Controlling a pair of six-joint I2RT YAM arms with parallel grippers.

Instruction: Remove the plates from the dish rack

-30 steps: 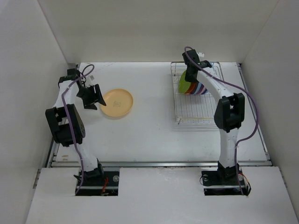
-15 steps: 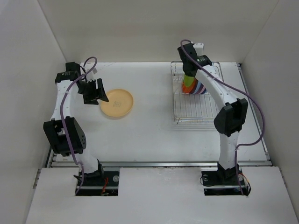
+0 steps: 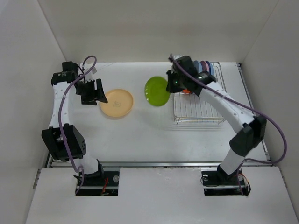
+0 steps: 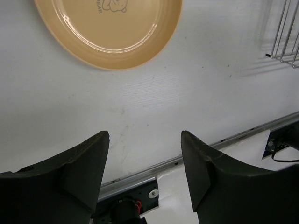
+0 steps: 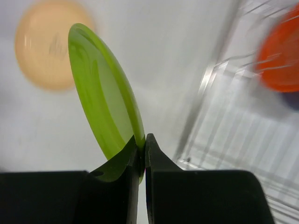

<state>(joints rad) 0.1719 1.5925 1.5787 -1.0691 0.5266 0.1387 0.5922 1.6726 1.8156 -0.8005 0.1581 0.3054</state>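
Our right claw (image 5: 141,140) is clamped on the green plate (image 3: 157,91), held on edge aloft just left of the rack (image 3: 198,114), near the far edge of the table (image 3: 154,135). The left claw (image 4: 145,135) gapes empty. We should level it, then lower gently beside the yellow plate (image 3: 117,103).

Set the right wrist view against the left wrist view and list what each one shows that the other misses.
Only the right wrist view: the green plate, pinched at its rim by the shut right end effector, and a blurred orange plate in the dish rack. Only the left wrist view: the left end effector, open and empty, above the table beside the yellow plate. Both: the pale yellow plate lying flat on the table, and part of the rack's wires.
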